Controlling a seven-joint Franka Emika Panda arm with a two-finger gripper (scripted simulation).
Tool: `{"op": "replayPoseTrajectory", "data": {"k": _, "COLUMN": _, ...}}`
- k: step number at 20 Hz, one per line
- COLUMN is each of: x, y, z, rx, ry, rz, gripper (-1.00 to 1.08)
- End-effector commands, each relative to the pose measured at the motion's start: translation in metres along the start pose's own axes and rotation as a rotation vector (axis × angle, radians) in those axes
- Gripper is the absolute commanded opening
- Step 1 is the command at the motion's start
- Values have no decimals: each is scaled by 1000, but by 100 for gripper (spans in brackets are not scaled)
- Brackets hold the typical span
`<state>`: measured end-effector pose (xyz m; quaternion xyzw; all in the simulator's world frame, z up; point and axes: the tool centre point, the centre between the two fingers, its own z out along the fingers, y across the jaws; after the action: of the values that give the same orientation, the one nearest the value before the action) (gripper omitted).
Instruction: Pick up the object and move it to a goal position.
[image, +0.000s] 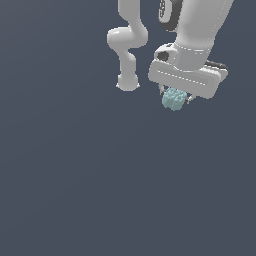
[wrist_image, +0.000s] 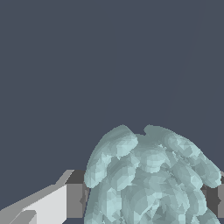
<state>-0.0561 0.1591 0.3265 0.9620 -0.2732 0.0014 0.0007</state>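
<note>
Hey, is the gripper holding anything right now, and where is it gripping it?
Yes: the gripper holds the pale teal lumpy object, pinched by its two opposite sides between the fingers.

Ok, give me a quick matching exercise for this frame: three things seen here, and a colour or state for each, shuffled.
Things:
1. lumpy blob
2. pincer
3. floor

Descriptions:
A. plain dark slate-blue
B. pale teal, bumpy
C. white, shut on something

Pairs: 1-B, 2-C, 3-A
</note>
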Motion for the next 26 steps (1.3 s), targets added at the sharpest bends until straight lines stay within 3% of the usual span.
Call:
{"op": "replayPoseTrajectory", "data": {"k": 1, "x": -2, "y": -10, "z": -23, "rx": -1, "ry": -1, "rz": 0, "gripper": -100}}
{"op": "replayPoseTrajectory", "data": {"k": 15, "x": -9, "y": -56, "z": -120, "rx": 0, "ry": -3, "rz": 0, "gripper": -100}}
{"op": "replayPoseTrajectory", "data": {"k": 26, "x": -10, "y": -73, "z": -155, "rx": 1, "ry": -3, "rz": 0, "gripper": -100}}
